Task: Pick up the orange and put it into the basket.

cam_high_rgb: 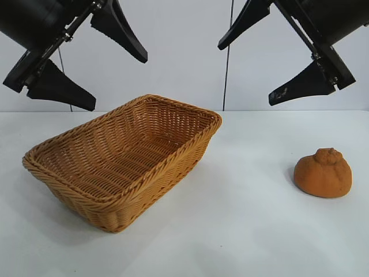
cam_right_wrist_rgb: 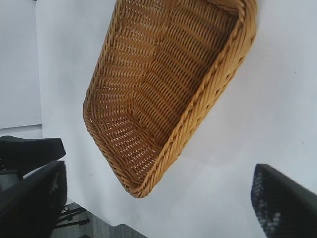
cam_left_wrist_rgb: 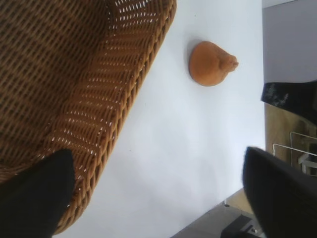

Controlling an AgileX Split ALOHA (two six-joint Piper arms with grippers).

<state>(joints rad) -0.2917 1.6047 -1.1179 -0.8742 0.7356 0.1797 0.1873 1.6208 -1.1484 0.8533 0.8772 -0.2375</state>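
The orange (cam_high_rgb: pixel 323 173), dull orange-brown with a knobby top, sits on the white table at the right; it also shows in the left wrist view (cam_left_wrist_rgb: pixel 212 63). The woven tan basket (cam_high_rgb: pixel 173 160) stands left of centre, empty; it shows in the left wrist view (cam_left_wrist_rgb: pixel 124 94) and the right wrist view (cam_right_wrist_rgb: pixel 218 84). My left gripper (cam_high_rgb: pixel 118 81) hangs open high above the basket's far left. My right gripper (cam_high_rgb: pixel 245 72) hangs open high above the table, up and left of the orange. Neither holds anything.
The white table (cam_high_rgb: pixel 242 231) spreads around the basket and the orange. A pale wall with a dark vertical cable (cam_high_rgb: pixel 228 69) stands behind. The table's edge and gear beyond it show in both wrist views.
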